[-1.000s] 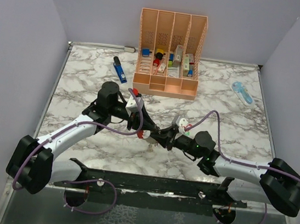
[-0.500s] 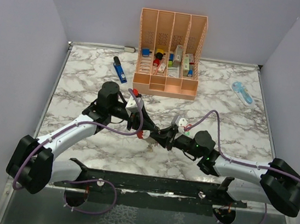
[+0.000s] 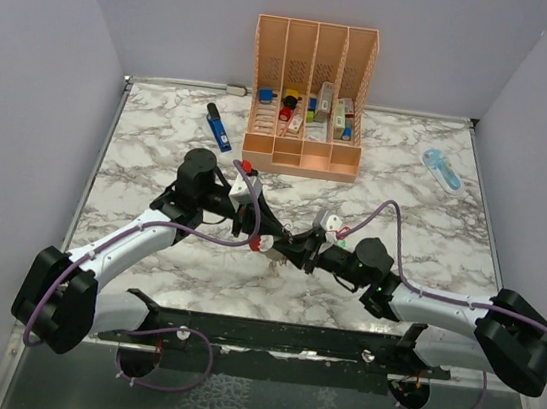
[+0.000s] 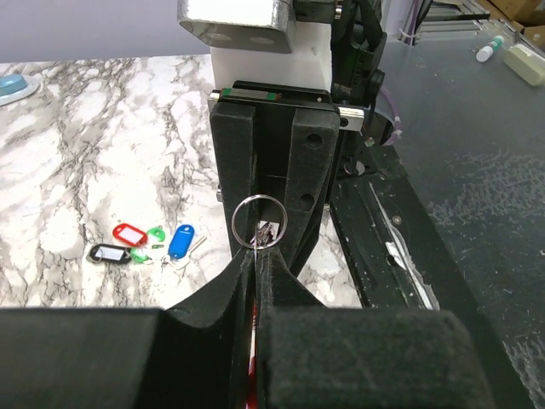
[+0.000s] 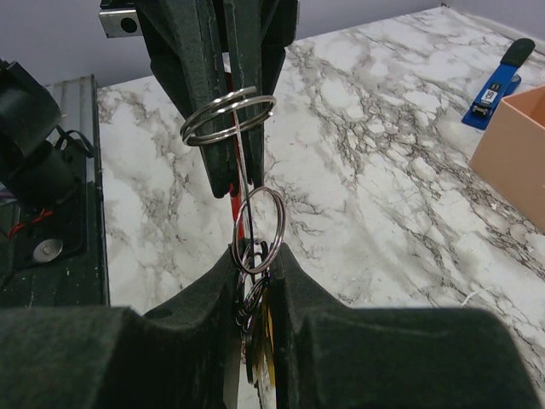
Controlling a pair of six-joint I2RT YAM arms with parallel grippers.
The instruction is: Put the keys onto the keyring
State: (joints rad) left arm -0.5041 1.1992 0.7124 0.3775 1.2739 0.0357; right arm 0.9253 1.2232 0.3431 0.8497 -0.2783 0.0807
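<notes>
**Both wrist views, claws meeting over the middle of the tabletop (image 4: 102, 136).** My left claw (image 4: 258, 261) is clenched on the keyring (image 5: 269, 106), a thin round split ring of two bright steel coils. The ring stands past my fingertips with its lower arc pinched between the matte black pads.

My right claw (image 5: 255, 256) faces it tip to tip. It is clenched on a small steel loop (image 5: 235, 232), which is single-wired and slightly oval. Further loops and a yellow piece are bunched under it between the fingers.

From the right wrist, the keyring sits just above the small loop; whether the two touch I cannot tell. In the top view the claws meet nose to nose above the grey-veined, marble-patterned surface.

Loose keys (image 4: 129, 233) lie flat on the tabletop to one side of the claws, well apart from the keyring. They show as glossy oblong plastic tags in red, black and blue, with a smaller green one among them, all clustered close together.

A blue tool (image 5: 501, 83) and the corner of a peach organiser (image 5: 515, 145) lie farther off on the tabletop.
</notes>
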